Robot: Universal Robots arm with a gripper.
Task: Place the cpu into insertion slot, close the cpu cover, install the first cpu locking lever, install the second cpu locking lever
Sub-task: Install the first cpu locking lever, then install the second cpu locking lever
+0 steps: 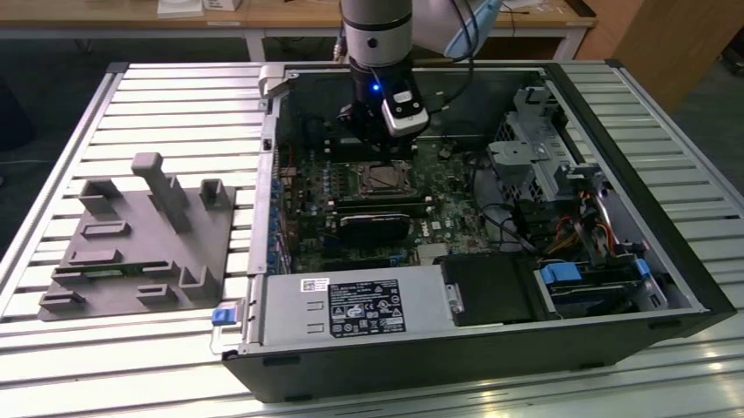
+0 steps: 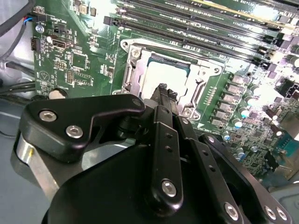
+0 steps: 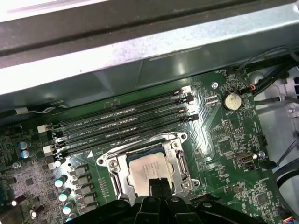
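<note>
First wrist view: my hand [image 3: 158, 185], fingertips pressed together, hovers over the cpu [image 3: 148, 169] seated in the insertion slot [image 3: 180, 161]; an off-centre push could, I judge, bend socket pins.

I see the cpu [image 3: 148, 169] as pale grey, framed by the insertion slot's [image 3: 177, 158] silvery rim on a green circuit board [image 3: 224, 140]. My pincer [image 2: 166, 92] is matt black. The power supply box [image 1: 355, 306] carries a black-and-white label; the ribbed surface [image 1: 174, 113] is light grey.
</note>
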